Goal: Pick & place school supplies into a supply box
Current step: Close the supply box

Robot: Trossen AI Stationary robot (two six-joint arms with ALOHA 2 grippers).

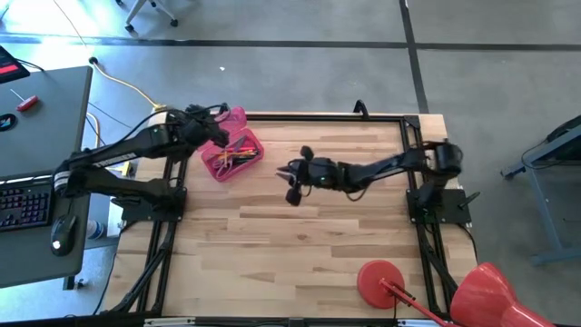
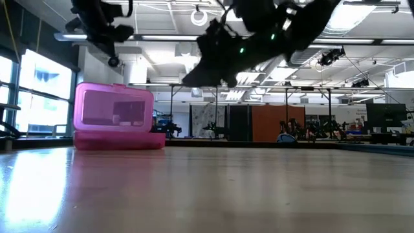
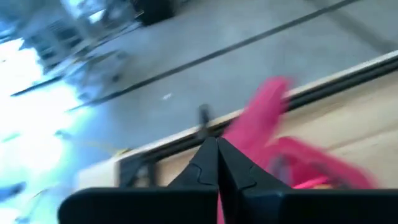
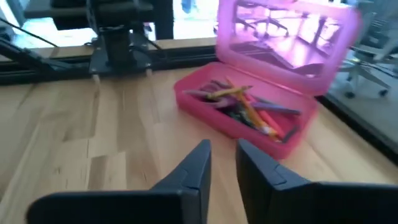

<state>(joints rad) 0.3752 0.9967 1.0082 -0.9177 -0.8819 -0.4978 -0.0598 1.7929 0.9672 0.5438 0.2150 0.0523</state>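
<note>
The pink supply box point(image 1: 232, 154) sits near the table's far left corner, its clear pink lid point(image 4: 287, 38) standing open and upright. Pencils and pens point(image 4: 249, 111), orange, yellow, green and dark, lie in a heap inside the tray point(image 4: 205, 102); a pair of scissors lies with them. My left gripper point(image 3: 217, 163) is shut and hovers above the lid's top edge, clear of it in the low view point(image 2: 107, 35). My right gripper point(image 4: 224, 163) is open by a narrow gap and empty. It hangs above the table's middle point(image 1: 295, 174), just right of the box and pointing toward it.
A red round disc with a handle point(image 1: 381, 278) lies near the table's near right corner, with a big red object point(image 1: 486, 295) beyond the edge. A desk with a keyboard point(image 1: 25, 202) stands left of the table. Bare wood point(image 1: 290, 254) stretches across the near half.
</note>
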